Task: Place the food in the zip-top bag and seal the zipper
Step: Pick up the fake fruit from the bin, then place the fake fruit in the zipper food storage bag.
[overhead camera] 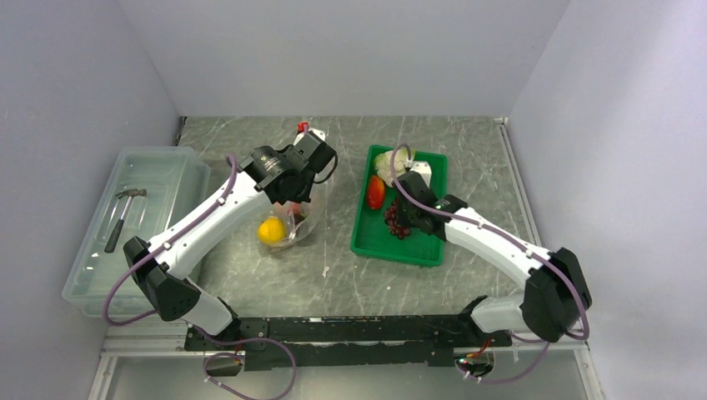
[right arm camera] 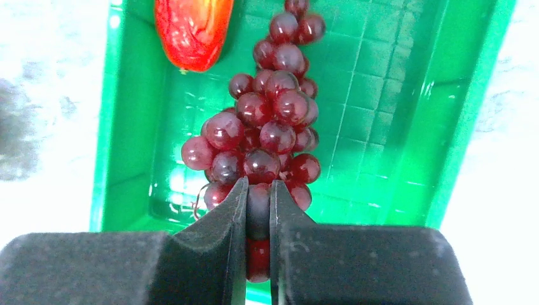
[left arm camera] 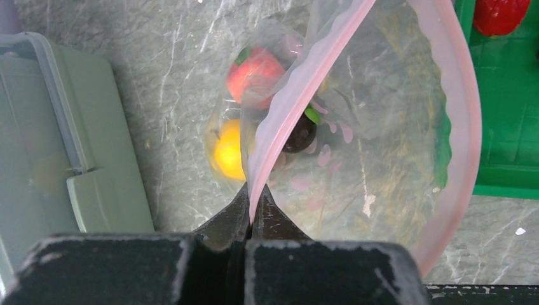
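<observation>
My left gripper [left arm camera: 254, 197] is shut on the pink zipper strip [left arm camera: 299, 89] of the clear zip-top bag [left arm camera: 381, 146], holding its mouth open above the table. Inside the bag are an orange-yellow fruit [left arm camera: 230, 152], a red-pink piece [left arm camera: 257, 70] and a small dark piece [left arm camera: 299, 133]. In the top view the bag [overhead camera: 300, 227] hangs under the left gripper [overhead camera: 293, 204]. My right gripper [right arm camera: 257, 197] is shut on the near end of the dark purple grape bunch [right arm camera: 270, 127] in the green tray [right arm camera: 381, 95]. A red tomato-like piece [right arm camera: 192, 28] lies beside it. A leafy vegetable [overhead camera: 386, 162] is at the tray's far end.
A large translucent bin [overhead camera: 158, 175] with a hammer [overhead camera: 123, 217] in it stands at the left, close to the left arm. The green tray [overhead camera: 400, 250] sits just right of the bag. Grey walls close in on three sides.
</observation>
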Robot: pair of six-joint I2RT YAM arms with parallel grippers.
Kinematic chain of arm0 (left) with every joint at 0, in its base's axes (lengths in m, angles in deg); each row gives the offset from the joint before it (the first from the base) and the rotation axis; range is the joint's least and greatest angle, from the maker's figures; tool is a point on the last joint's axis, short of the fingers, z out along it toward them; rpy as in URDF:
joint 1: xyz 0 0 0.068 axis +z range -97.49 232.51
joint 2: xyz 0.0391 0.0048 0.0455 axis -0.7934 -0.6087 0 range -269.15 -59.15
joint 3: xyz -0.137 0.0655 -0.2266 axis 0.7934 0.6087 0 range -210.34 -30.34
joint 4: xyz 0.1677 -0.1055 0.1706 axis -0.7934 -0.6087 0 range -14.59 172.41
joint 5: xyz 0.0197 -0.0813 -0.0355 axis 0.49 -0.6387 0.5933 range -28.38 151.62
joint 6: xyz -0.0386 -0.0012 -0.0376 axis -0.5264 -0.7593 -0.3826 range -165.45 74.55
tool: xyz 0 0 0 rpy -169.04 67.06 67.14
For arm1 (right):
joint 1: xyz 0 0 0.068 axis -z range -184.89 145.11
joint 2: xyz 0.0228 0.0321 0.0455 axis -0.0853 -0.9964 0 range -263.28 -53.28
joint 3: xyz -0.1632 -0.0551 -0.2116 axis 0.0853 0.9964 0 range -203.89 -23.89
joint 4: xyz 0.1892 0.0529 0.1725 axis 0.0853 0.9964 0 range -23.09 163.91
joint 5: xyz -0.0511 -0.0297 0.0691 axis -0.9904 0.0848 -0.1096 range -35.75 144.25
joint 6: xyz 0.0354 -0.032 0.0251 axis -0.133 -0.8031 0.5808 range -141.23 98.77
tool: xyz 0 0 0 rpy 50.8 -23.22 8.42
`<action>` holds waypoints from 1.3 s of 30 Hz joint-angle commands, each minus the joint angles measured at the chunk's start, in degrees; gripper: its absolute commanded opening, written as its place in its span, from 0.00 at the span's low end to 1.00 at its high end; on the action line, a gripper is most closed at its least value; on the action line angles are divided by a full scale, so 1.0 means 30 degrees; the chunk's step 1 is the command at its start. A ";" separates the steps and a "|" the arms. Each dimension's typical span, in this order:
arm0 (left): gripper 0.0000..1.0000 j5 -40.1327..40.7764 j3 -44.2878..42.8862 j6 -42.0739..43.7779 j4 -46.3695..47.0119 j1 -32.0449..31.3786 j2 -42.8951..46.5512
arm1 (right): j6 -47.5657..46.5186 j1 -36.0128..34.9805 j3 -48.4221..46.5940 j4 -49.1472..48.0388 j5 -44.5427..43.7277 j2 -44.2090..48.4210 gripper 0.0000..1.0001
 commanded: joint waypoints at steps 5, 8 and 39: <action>0.00 -0.0511 -0.0378 -0.0435 0.0795 -0.0481 -0.0469 | -0.0631 0.0071 -0.2005 0.1555 -0.0873 0.2816 0.00; 0.00 -0.0589 -0.0452 -0.0499 0.0863 -0.0577 -0.0564 | -0.0752 0.0045 -0.2456 0.1892 -0.0618 0.3571 0.00; 0.00 -0.1478 -0.0180 -0.0543 0.1434 -0.0669 -0.0356 | -0.1234 -0.2419 -1.0681 0.1107 0.4649 0.5035 0.00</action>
